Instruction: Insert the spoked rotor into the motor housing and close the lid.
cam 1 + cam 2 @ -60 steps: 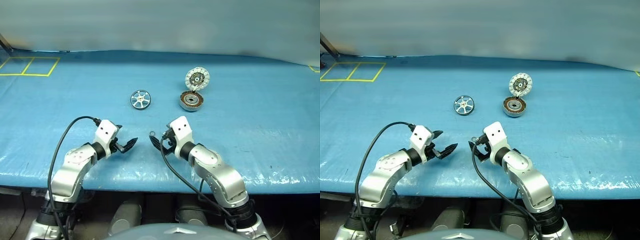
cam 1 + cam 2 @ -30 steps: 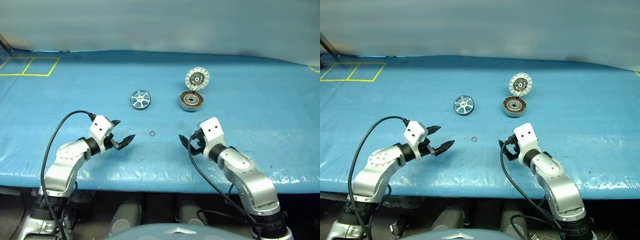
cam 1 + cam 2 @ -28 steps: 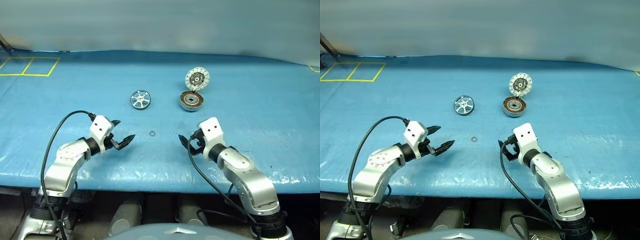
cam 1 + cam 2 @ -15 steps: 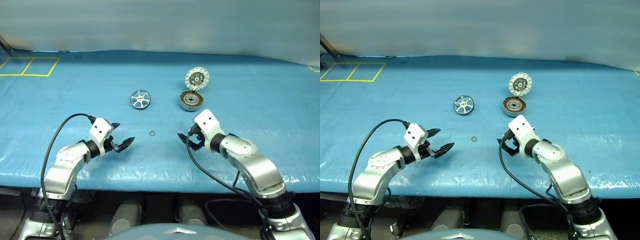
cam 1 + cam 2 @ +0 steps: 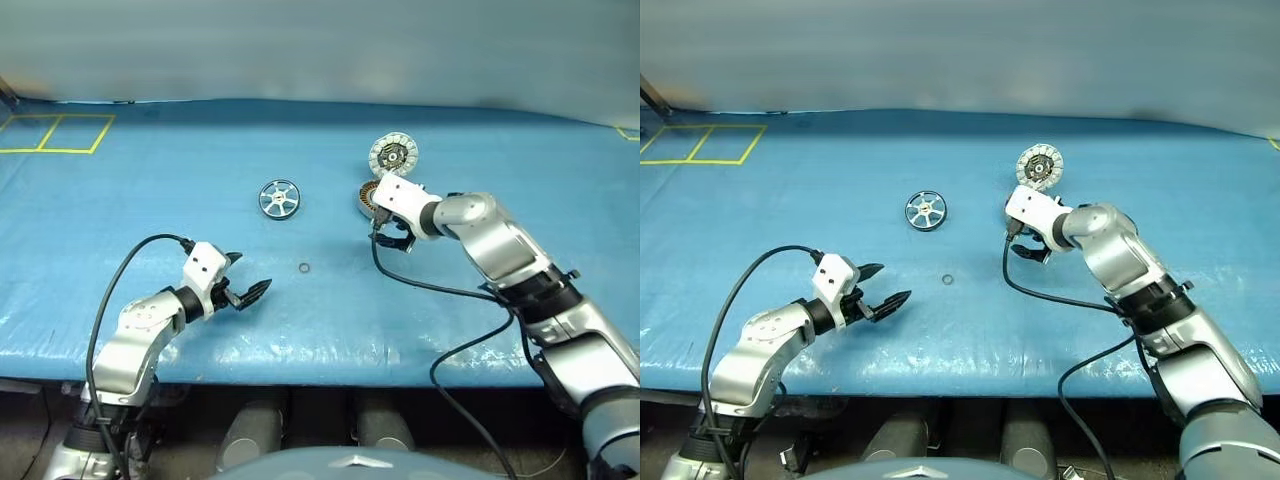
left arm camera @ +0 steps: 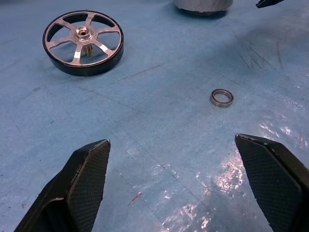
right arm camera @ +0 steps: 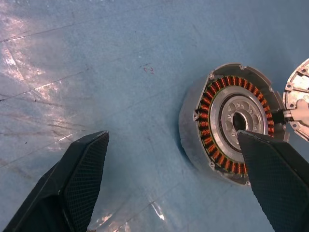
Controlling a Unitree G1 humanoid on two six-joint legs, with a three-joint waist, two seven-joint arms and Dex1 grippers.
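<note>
The spoked rotor (image 5: 280,198) lies flat on the blue counter (image 5: 150,200), well ahead of the left claw (image 5: 246,287) and untouched. Since a second ago the right claw (image 5: 1032,245), jaws wide and empty, has swung forward and now hangs just short of the motor housing (image 7: 231,143), so this looks like an approach to the housing, not the rotor. The housing holds only its copper windings and hub; the lid (image 5: 393,155) stands open beyond it. A small ring (image 6: 221,97) lies between the left claw's wide, empty jaws and the housing.

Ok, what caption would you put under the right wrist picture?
Open right gripper hovering over the motor housing, copper windings showing, lid flipped open.
</note>
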